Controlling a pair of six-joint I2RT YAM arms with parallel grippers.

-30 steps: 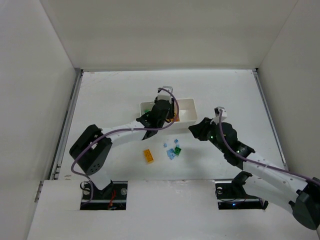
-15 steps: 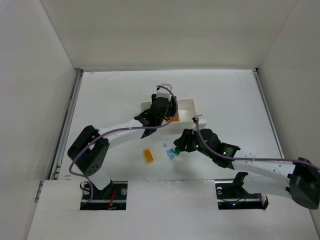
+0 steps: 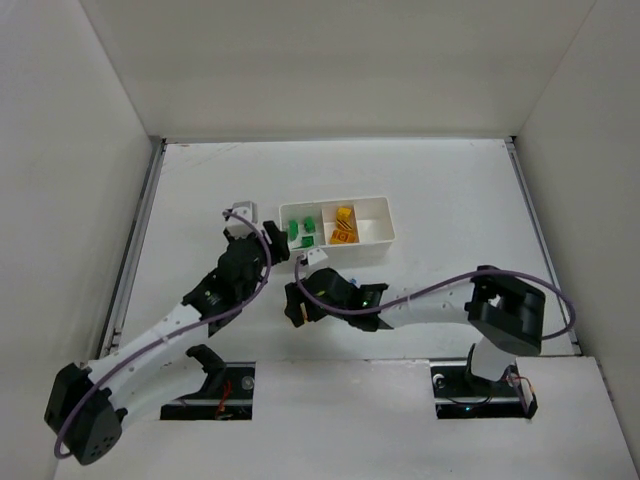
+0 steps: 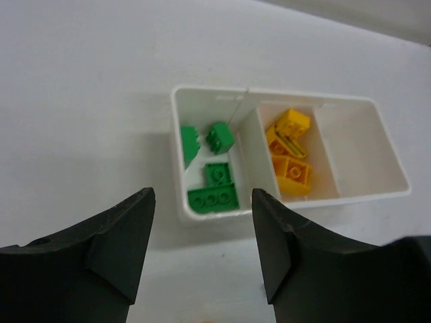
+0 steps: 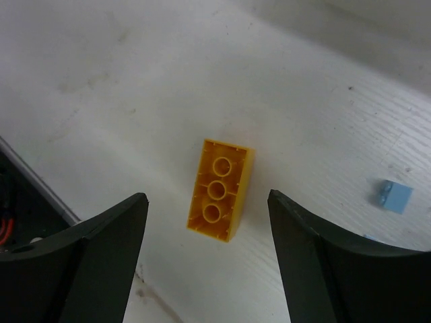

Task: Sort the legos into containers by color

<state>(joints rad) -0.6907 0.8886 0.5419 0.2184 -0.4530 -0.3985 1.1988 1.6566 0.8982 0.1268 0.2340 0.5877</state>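
The white tray [image 3: 375, 240] holds several green legos [image 4: 212, 192] in its left compartment and yellow legos [image 4: 291, 168] in the middle one; the right compartment [image 4: 357, 155] is bare. My left gripper [image 3: 278, 250] is open and holds nothing, just left of and nearer than the tray [image 4: 176, 145]. A yellow brick [image 5: 219, 190] lies studs-down on the table. My right gripper [image 5: 207, 196] hangs open above it, one finger on each side, not touching. A pale blue lego [image 5: 392, 196] lies to the right. In the top view my right gripper [image 3: 298, 303] hides the brick.
White walls enclose the table on three sides. The table's near edge, with a dark gap [image 5: 20, 222] beyond it, runs in front of the yellow brick. My right arm [image 3: 420, 305] stretches leftwards across the front of the table below the tray.
My left gripper has opened and pulled back from over the tray toward the near left. My right gripper has swept left across the loose legos to the yellow brick, opening wider.
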